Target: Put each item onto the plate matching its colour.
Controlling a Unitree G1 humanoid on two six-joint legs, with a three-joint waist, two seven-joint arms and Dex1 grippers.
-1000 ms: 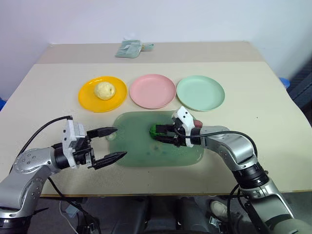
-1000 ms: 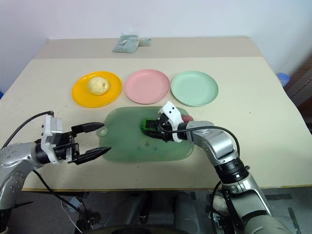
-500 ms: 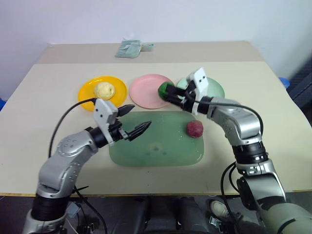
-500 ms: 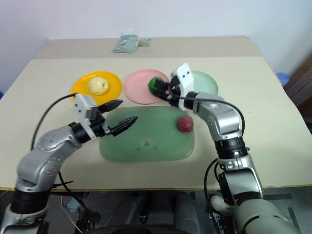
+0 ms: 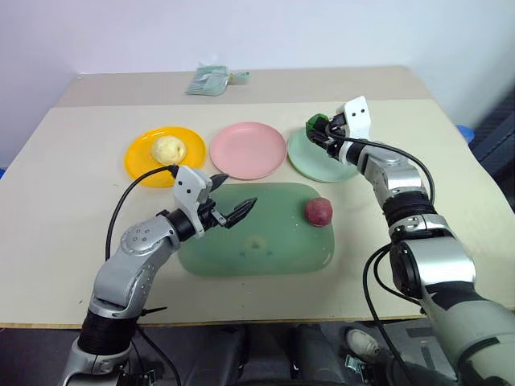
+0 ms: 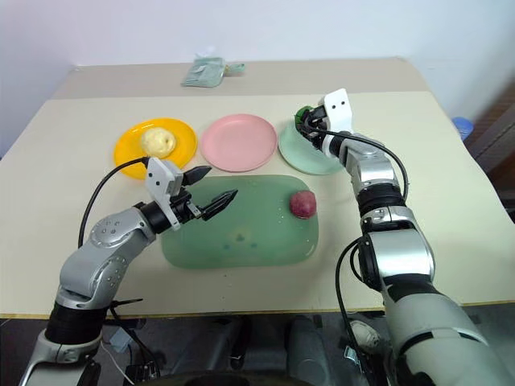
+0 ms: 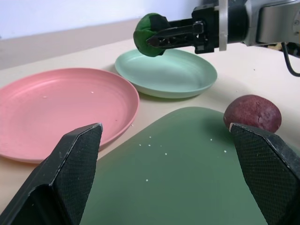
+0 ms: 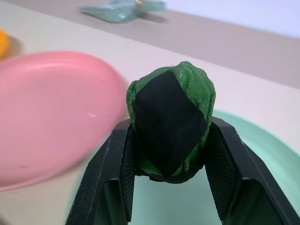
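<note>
Left eye view: the right gripper (image 5: pixel 319 127) clamps the dark green round lump with a black patch (image 5: pixel 315 124) between its 2 black fingers, above the far edge of the pale mint green round plastic plate (image 5: pixel 322 159). The left gripper (image 5: pixel 233 201) has its fingers spread wide and bare over the large dark green rounded mat (image 5: pixel 257 233) on the beige worktop (image 5: pixel 72 193). The dark maroon-red round lump (image 5: pixel 319 211) lies on the mat, well beyond those spread fingertips. The pale yellow round lump (image 5: pixel 169 149) sits on the orange-yellow round plate (image 5: pixel 143 158).

Left wrist view: between the 2 spread fingers (image 7: pixel 70 173) lie the mat and, farther on, the mint green round plate.

Right wrist view: the fingers (image 8: pixel 112 173) press both sides of the green lump.
</note>
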